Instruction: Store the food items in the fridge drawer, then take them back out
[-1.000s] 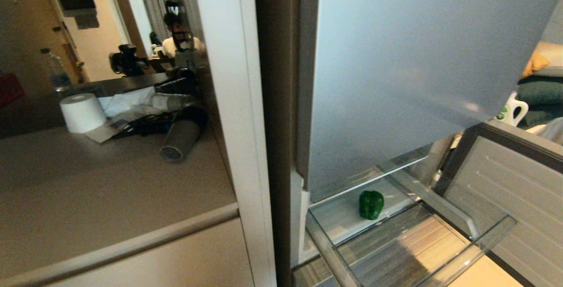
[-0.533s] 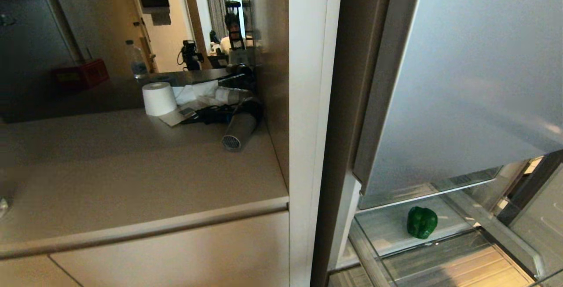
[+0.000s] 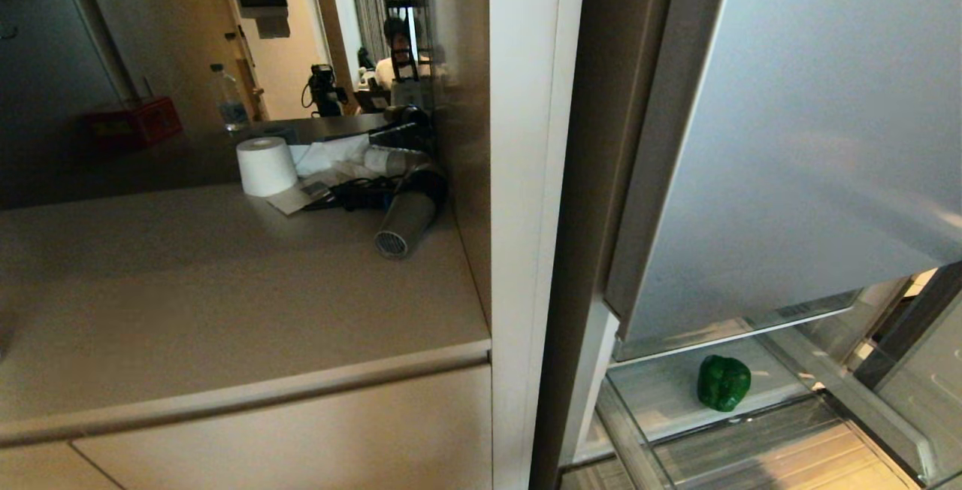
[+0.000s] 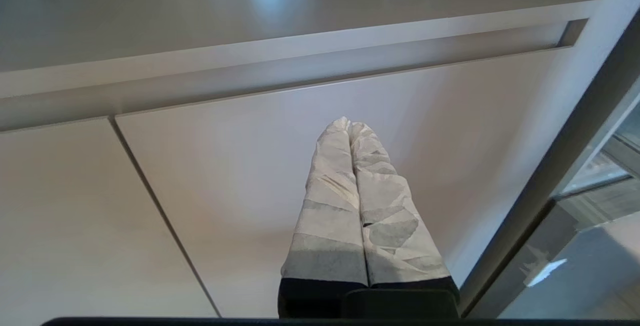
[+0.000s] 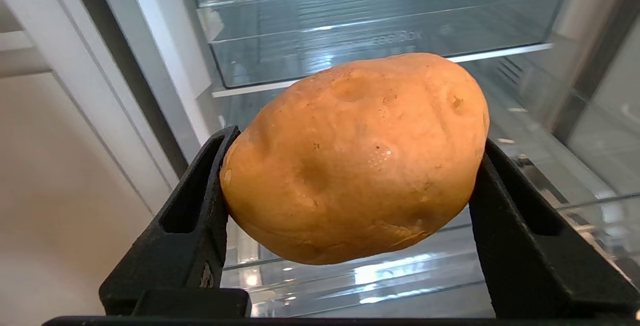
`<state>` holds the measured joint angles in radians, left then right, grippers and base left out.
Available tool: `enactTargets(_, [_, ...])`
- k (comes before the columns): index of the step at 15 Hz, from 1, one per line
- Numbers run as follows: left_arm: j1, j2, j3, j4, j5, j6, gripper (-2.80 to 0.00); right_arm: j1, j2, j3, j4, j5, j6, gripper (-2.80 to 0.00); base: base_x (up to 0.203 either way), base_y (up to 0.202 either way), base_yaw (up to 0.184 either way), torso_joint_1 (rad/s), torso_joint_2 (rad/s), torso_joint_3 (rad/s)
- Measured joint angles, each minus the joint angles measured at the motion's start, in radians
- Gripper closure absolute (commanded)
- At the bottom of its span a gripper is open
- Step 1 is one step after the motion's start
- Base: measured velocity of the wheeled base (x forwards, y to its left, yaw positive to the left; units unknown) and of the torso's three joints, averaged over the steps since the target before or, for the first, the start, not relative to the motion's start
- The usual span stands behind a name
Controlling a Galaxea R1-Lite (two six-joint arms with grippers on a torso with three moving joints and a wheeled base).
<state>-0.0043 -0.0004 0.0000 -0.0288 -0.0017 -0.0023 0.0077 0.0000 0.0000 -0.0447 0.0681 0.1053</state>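
Beige surface, far clutter indistinct. Open fridge drawer, cut off at frame edge: green bell pepper. Right gripper jaws clamped on potato; left gripper jaws together.

1. On the front wall of the clear fridge bin, in the right wrist view, faint embossed lettering ends in what looks like "Box"; the rest is too faint to read.
2. Print on the red box near the counter's back edge is unreadable.

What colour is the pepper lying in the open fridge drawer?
Glossy dark green. The pepper shows best in the head view, lying in the clear drawer.
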Motion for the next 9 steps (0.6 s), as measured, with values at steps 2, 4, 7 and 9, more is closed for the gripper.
enactTargets(2, [0.000, 0.000, 0.000, 0.001, 0.000, 0.000, 0.00, 0.000, 0.000, 0.000, 0.000, 0.000, 0.000, 0.00, 0.000, 0.000, 0.000, 0.000, 0.00, 0.000])
enactTargets(4, [0.000, 0.000, 0.000, 0.001, 0.000, 0.000, 0.00, 0.000, 0.000, 0.000, 0.000, 0.000, 0.000, 0.00, 0.000, 0.000, 0.000, 0.000, 0.00, 0.000])
enactTargets(7, [0.000, 0.000, 0.000, 0.001, 0.000, 0.000, 0.00, 0.000, 0.000, 0.000, 0.000, 0.000, 0.001, 0.00, 0.000, 0.000, 0.000, 0.000, 0.00, 0.000])
enactTargets(9, [0.000, 0.000, 0.000, 0.000, 0.000, 0.000, 0.00, 0.000, 0.000, -0.001, 0.000, 0.000, 0.007, 0.00, 0.000, 0.000, 0.000, 0.000, 0.00, 0.000])
